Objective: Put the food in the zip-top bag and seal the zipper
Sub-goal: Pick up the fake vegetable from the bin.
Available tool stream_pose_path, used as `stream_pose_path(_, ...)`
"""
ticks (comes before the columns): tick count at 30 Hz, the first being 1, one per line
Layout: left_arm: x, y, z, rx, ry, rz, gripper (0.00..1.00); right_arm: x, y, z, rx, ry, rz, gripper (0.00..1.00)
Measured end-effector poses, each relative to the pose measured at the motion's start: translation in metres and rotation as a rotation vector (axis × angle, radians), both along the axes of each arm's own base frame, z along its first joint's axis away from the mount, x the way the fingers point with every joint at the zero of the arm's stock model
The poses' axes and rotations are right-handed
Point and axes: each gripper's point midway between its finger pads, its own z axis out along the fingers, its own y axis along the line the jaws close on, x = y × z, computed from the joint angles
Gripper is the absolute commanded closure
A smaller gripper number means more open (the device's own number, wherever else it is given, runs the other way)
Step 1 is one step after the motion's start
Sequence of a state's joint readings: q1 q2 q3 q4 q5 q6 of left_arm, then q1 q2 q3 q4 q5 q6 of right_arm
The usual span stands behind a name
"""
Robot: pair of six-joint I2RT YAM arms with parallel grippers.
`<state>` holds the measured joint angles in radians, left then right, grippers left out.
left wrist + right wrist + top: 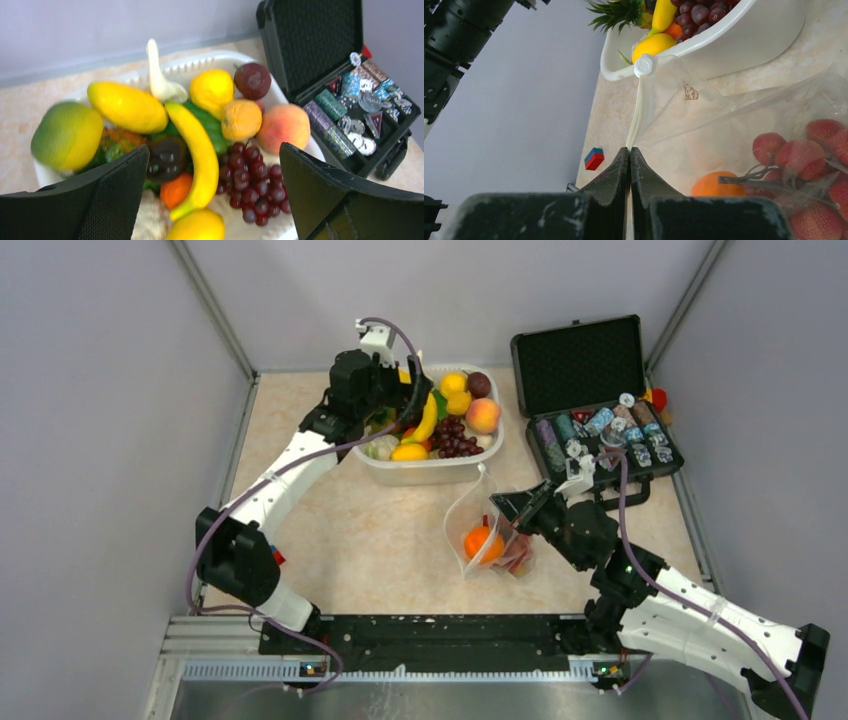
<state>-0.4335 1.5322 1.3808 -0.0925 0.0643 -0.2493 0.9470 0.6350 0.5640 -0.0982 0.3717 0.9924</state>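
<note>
Right gripper (pixel 629 150): jaws pressed together, pinching the zipper (pixel 638 107) partway along its whitish strip. From the pinch the strip runs up to a round white slider (pixel 643 65), which sits just beside the rim of the white tub (pixel 744 35)

Zip-top bag (pixel 724 115): lies on the table (pixel 340 540) in front of the tub, between the tub and the right arm. Inside it: one orange (pixel 714 186) and several lychees (pixel 819 132), bunched at the end away from the zipper

Left gripper (pixel 214 149): jaws spread wide, nothing between them, hanging over the tub. It touches no fruit

Directly below it: banana (pixel 197 155), with grapes (pixel 252 187) to its right and a peach (pixel 283 126) beyond those; other toy fruits are packed around them

Right of the tub: open black case (pixel 320 45) holding chips (pixel 350 120)

Small red-and-blue block (pixel 594 158) on the table, well apart from the bag
</note>
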Motion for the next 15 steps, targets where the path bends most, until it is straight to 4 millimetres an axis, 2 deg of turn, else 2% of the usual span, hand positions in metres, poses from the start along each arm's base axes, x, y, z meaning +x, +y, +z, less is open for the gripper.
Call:
stream_pose_path(2, 0.013, -0.005, 0.007, -0.009, -0.047, -0.019, 0.01, 0.0, 0.0, 0.0, 0.0, 0.001, 0.0, 1.0)
stream_pose_path(6, 0.044, -0.011, 0.004, -0.015, -0.09, -0.032, 0.08, 0.0, 0.0, 0.0, 0.004, 0.002, 0.0, 1.0)
stream_pose_path(10, 0.078, -0.012, -0.015, -0.008, -0.084, -0.014, 0.08, -0.001, 0.001, 0.0, 0.005, 0.004, 0.004, 1.0)
stream_pose_path(15, 0.107, -0.01, -0.048, 0.015, -0.043, 0.013, 0.11, -0.001, 0.002, -0.002, 0.001, 0.01, 0.01, 1.0)
